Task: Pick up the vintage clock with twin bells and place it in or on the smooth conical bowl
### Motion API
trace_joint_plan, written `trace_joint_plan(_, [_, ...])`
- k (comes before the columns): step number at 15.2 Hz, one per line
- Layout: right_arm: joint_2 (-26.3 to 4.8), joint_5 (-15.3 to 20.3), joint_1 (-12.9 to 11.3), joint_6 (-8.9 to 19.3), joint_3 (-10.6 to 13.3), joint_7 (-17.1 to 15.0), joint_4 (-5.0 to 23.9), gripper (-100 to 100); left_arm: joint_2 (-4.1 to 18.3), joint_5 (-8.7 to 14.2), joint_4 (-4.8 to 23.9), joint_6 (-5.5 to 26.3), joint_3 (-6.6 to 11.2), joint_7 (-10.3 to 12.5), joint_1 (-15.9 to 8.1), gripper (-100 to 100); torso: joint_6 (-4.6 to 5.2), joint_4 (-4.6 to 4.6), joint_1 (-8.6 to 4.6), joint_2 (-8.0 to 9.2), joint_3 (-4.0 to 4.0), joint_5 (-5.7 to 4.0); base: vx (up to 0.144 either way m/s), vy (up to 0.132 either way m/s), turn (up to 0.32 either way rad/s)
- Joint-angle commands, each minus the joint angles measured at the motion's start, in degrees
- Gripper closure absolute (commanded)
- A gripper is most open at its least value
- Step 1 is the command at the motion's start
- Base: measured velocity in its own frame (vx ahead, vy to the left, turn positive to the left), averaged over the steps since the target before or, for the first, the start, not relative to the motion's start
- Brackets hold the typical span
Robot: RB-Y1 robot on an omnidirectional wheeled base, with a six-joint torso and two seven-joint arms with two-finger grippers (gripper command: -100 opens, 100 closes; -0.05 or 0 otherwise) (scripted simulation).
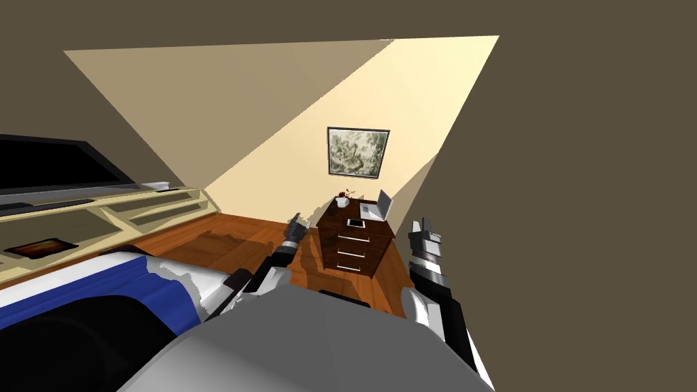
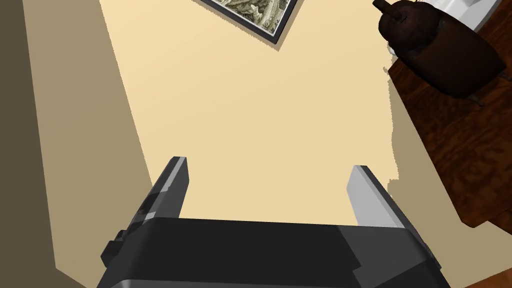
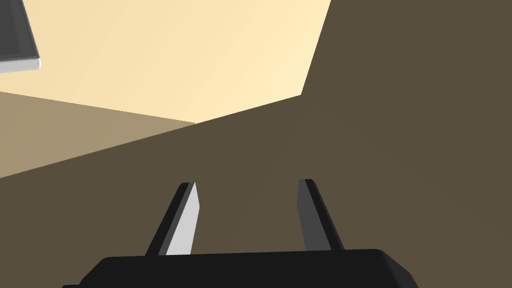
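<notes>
A dark wooden dresser stands against the far wall. At its back left corner sits a small white bowl with a tiny reddish plant right behind it and the clock at its near left side. In the left wrist view the clock is a dark brown rounded body with a knob and thin feet, resting on the dresser top beside the white bowl. My left gripper is open and empty, short of the dresser's left side. My right gripper is open and empty, to the dresser's right.
An open laptop and a flat tablet also lie on the dresser. A long pale shelf unit with a TV runs along my left, and a bed is close by. Wooden floor leads to the dresser.
</notes>
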Motion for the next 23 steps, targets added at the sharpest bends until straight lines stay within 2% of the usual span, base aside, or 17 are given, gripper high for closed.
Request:
trace_joint_plan(1, [0.00, 0.00, 0.00, 0.00, 0.00, 0.00, 0.00, 0, -0.25, 2.86, 2.16, 1.01, -0.10, 1.90, -1.05, -100, 0.00, 0.00, 0.00, 0.00, 0.00, 0.00, 0.004, -0.087, 0.021])
trace_joint_plan(2, [0.00, 0.00, 0.00, 0.00, 0.00, 0.00, 0.00, 0, -0.25, 2.92, 2.16, 1.01, -0.10, 1.90, -1.05, -100, 0.00, -0.01, 0.00, -0.06, -0.03, 0.00, 0.009, -0.074, 0.018])
trace_joint_plan(4, [0.00, 0.00, 0.00, 0.00, 0.00, 0.00, 0.00, 0, -0.50, 6.10, 4.35, 2.77, 0.05, 4.56, -2.57, -100, 0.00, -0.03, 0.06, -0.14, -0.08, 0.01, 0.027, -0.076, 0.024])
trace_joint_plan(5, [0.00, 0.00, 0.01, 0.00, 0.00, 0.00, 0.00, 0, -0.50, 6.61, 4.35, 2.77, 0.05, 4.56, -2.57, -100, 0.00, -0.04, 0.03, -0.20, -0.11, 0.01, 0.039, -0.080, 0.025])
trace_joint_plan(6, [0.00, 0.00, 0.01, 0.00, 0.00, 0.00, 0.00, 0, -0.62, 8.27, 5.44, 3.61, 0.10, 5.91, -3.44, -100, 0.00, -0.05, 0.04, -0.24, -0.14, 0.01, 0.045, -0.066, 0.025])
trace_joint_plan(7, [0.00, 0.00, 0.01, 0.00, 0.00, 0.00, 0.00, 0, -0.62, 8.39, 5.44, 3.61, 0.10, 5.91, -3.44, -100, 0.00, -0.06, 0.08, -0.28, -0.16, 0.01, 0.047, -0.055, 0.016])
trace_joint_plan(9, [-0.01, 0.00, 0.01, 0.00, -0.01, 0.00, 0.00, 0, -0.86, 11.52, 7.61, 5.19, 0.14, 8.64, -5.34, -100, 0.00, -0.07, 0.15, -0.30, -0.17, 0.03, 0.050, -0.053, 0.025])
trace_joint_plan(10, [-0.01, 0.00, 0.01, 0.00, -0.01, 0.00, 0.00, 0, -0.86, 11.74, 7.61, 5.19, 0.14, 8.64, -5.34, -100, 0.01, -0.07, 0.14, -0.34, -0.19, 0.03, 0.069, -0.058, 0.028])
trace_joint_plan(11, [-0.01, 0.00, 0.01, 0.00, -0.01, 0.00, 0.00, 0, -0.98, 13.30, 8.67, 5.92, 0.14, 9.98, -6.36, -100, 0.00, -0.08, 0.14, -0.38, -0.22, 0.03, 0.089, -0.053, 0.026])
trace_joint_plan(12, [-0.01, 0.00, 0.01, 0.00, -0.01, 0.00, 0.00, 0, -1.10, 14.79, 9.70, 6.61, 0.12, 11.31, -7.40, -100, 0.00, -0.09, 0.15, -0.44, -0.25, 0.03, 0.115, -0.056, 0.039])
trace_joint_plan(13, [-0.01, 0.00, 0.02, 0.00, -0.01, 0.00, 0.00, 0, -1.10, 14.79, 9.70, 6.61, 0.12, 11.31, -7.40, -100, 0.01, -0.11, 0.15, -0.54, -0.30, 0.03, 0.114, -0.058, 0.025])
trace_joint_plan(16, [-0.01, 0.00, 0.02, 0.00, -0.01, 0.00, 0.00, 0, -1.58, 18.74, 12.61, 8.42, 0.00, 15.10, -10.59, -100, 0.01, -0.14, 0.19, -0.68, -0.39, 0.04, 0.140, -0.042, 0.039])
trace_joint_plan(17, [-0.01, 0.00, 0.03, 0.00, -0.01, 0.00, -0.01, 0, -1.58, 18.74, 12.61, 8.42, 0.00, 15.10, -10.59, -100, 0.01, -0.16, 0.21, -0.76, -0.43, 0.04, 0.140, -0.029, 0.024])
trace_joint_plan(23, [-0.01, 0.00, 0.03, -0.01, -0.01, 0.00, -0.01, 0, -3.26, 24.11, 17.07, 10.84, -0.37, 20.96, -16.04, -100, 0.00, -0.19, 0.31, -0.90, -0.51, 0.06, 0.155, -0.026, 0.035])
